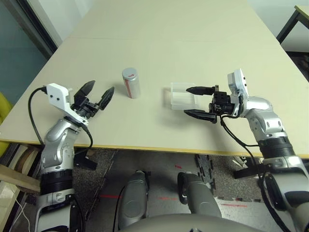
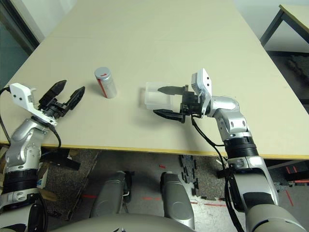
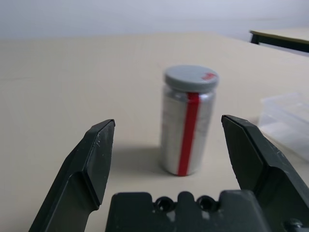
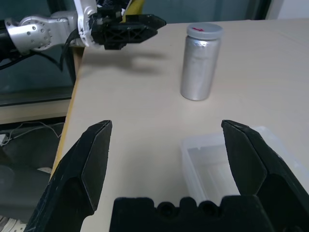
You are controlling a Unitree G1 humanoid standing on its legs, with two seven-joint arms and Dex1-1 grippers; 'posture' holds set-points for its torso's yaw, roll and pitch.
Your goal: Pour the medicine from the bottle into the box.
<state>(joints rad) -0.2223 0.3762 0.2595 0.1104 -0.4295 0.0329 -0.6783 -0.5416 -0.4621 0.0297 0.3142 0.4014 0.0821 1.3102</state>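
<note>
So the bottle (image 1: 131,82) is standing upright on the beige surface (image 1: 159,43), grey cap (image 3: 191,78) on, red stripe down the label facing the left arm's side. The box (image 1: 182,96) sits off to the bottle's right with a clear gap between them, and looks like it's got nothing in it. The left gripper (image 1: 98,96) has its fingers (image 3: 91,159) spread wide and isn't holding or touching anything; from the left wrist view the bottle lines up right in the gap between them but further out, with bare surface in between. The right gripper (image 1: 199,101) is also wide open and gripping nothing, pointing across toward the left with its fingers (image 4: 248,159) straddling the near right corner of the box, one over the tray and one just off its near side; can't tell if either actually touches the plastic. Room-wise, both things sit fairly near the front edge of the surface, the left gripper hangs right by that edge near the left corner, and there's a big open stretch of surface behind the bottle and box all the way back.
</note>
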